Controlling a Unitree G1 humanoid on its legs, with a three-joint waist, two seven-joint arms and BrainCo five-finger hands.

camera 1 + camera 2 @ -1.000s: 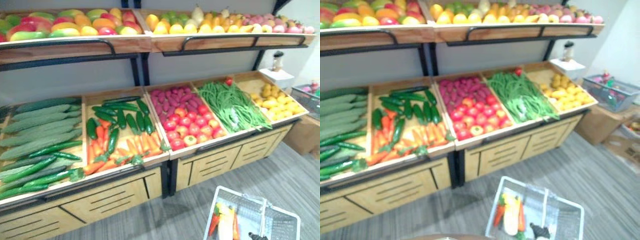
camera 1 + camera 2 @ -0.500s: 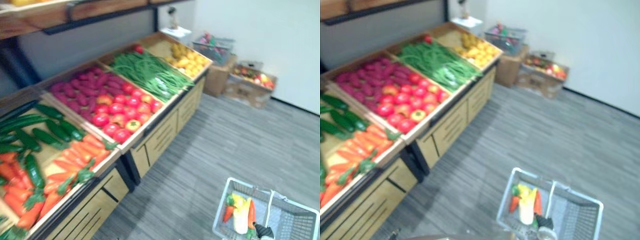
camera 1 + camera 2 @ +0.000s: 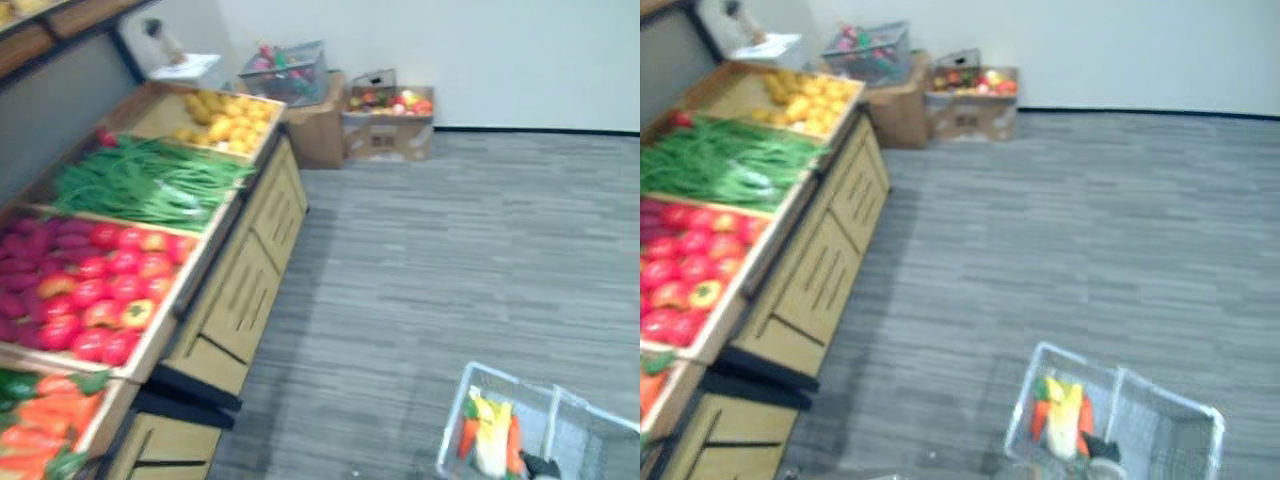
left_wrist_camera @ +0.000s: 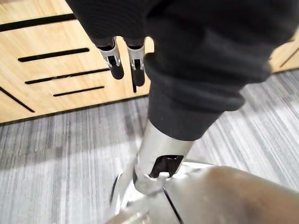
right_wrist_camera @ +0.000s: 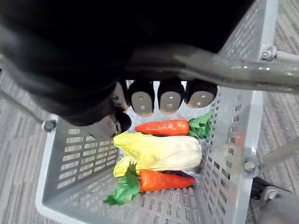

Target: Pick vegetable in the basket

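1. The right hand (image 5: 170, 97) is closed round the handle (image 5: 224, 77) of the basket (image 5: 74, 156), its dark-tipped fingers curled under the grey bar. The basket hangs from it above the floor (image 3: 450, 250), at the lower right of the eye views.
2. The vegetables lie together at one end of the basket. A pale yellow-and-white cabbage (image 5: 159, 151) lies in the middle. The first carrot (image 5: 163, 127) is just beside it on the fingers' side, and the second carrot (image 5: 166, 180) is on its other side. Both carrots have green tops.
3. The left hand (image 4: 115, 63) hangs with its fingers straight and holds nothing. It is above the floor, near the slotted wooden front of the counter (image 3: 240, 290).
4. The counter runs along the robot's left, well apart from the basket, with bare grey floor between them.
5. The nearest bin on the counter is the carrot bin (image 3: 45, 425). Next come the tomatoes (image 3: 100, 300), with purple produce (image 3: 20, 250) beside them. Then come the green beans (image 3: 140, 185), and farthest is the yellow produce (image 3: 225, 115).
6. Past the counter's far end, a box (image 3: 388, 140) of mixed produce stands on the floor against the white wall. Beside it, a crate (image 3: 290, 75) sits on a brown carton (image 3: 318, 140).
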